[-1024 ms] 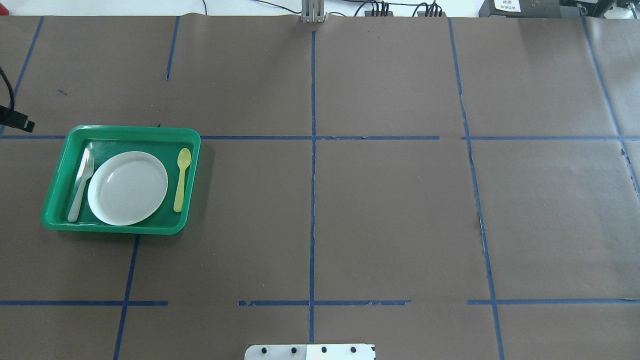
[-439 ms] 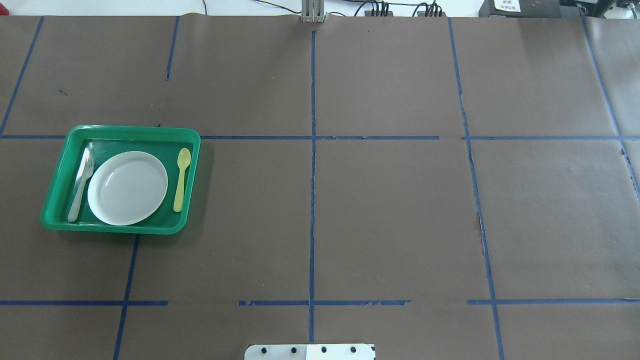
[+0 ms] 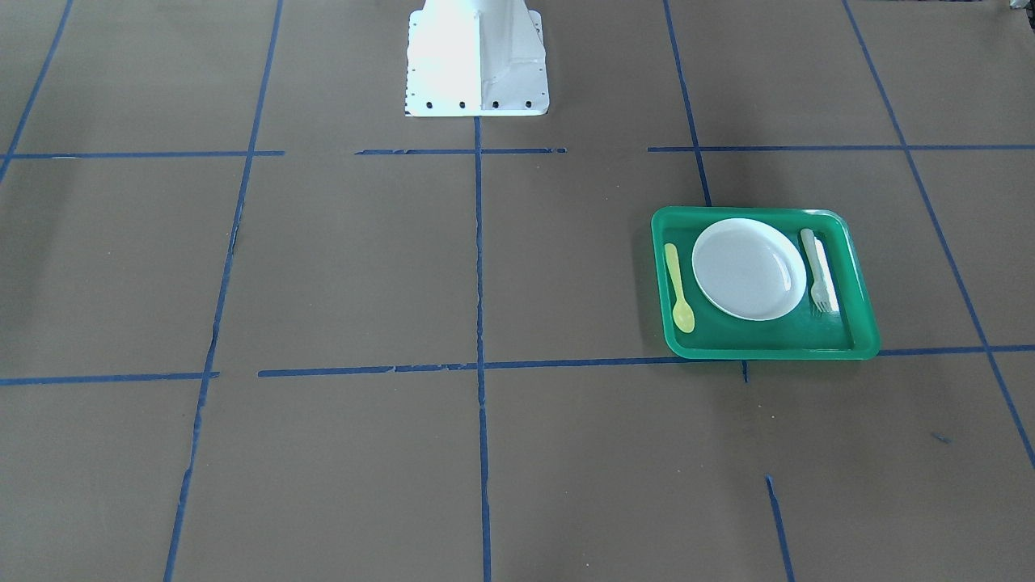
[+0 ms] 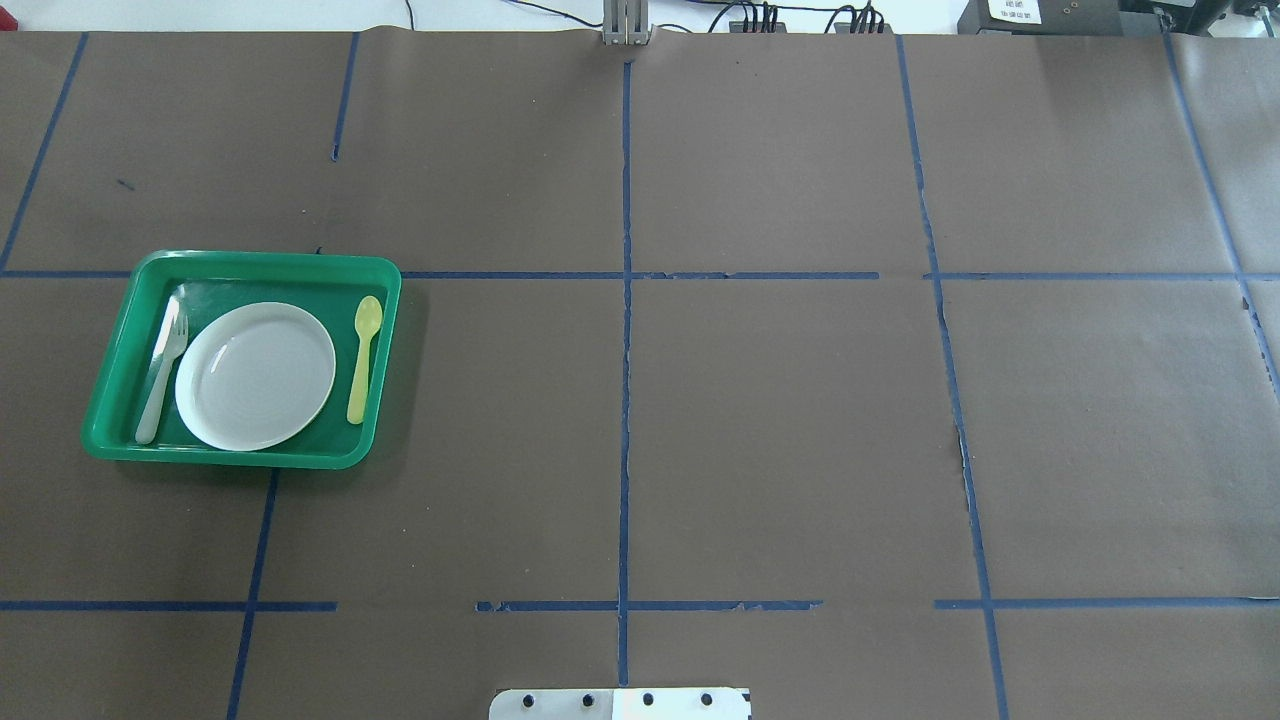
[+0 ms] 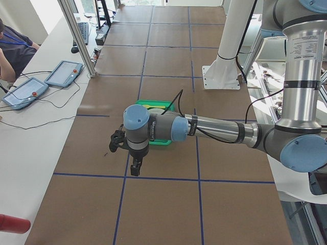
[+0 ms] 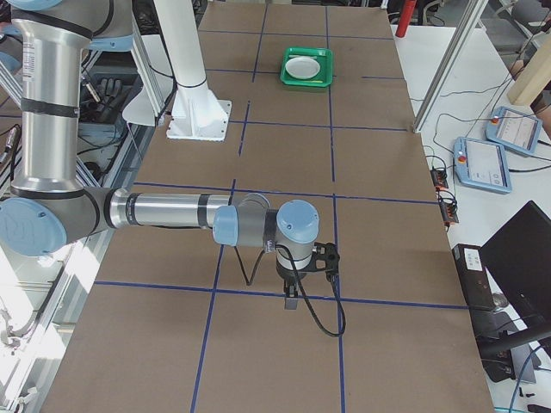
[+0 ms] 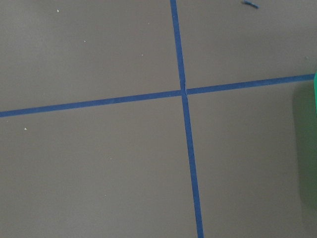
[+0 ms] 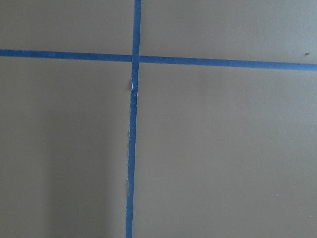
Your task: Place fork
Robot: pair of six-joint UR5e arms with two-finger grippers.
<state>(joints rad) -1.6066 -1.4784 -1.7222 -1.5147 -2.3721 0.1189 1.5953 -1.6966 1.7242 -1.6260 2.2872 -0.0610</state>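
Observation:
The pale whitish fork [image 4: 160, 375] lies in the green tray [image 4: 250, 258], on the left of the white plate [image 4: 255, 375]; the yellow spoon [image 4: 363, 360] lies on the plate's right. The fork [image 3: 815, 271], tray [image 3: 760, 212] and plate [image 3: 748, 268] also show in the front-facing view. My left gripper [image 5: 134, 167] shows only in the exterior left view, hanging over the table on the near side of the tray [image 5: 153, 104]. My right gripper [image 6: 291, 301] shows only in the exterior right view, far from the tray [image 6: 307, 84]. I cannot tell whether either gripper is open or shut.
Brown paper with blue tape lines covers the table. The robot's white base [image 3: 475, 61] stands at the table's edge. The tray's green edge [image 7: 311, 148] shows at the right of the left wrist view. Tablets and cables [image 5: 61, 74] lie on the side bench.
A black part of the left arm that showed at the overhead view's left edge has moved out of that view. The fork, plate, spoon and tray have not moved.

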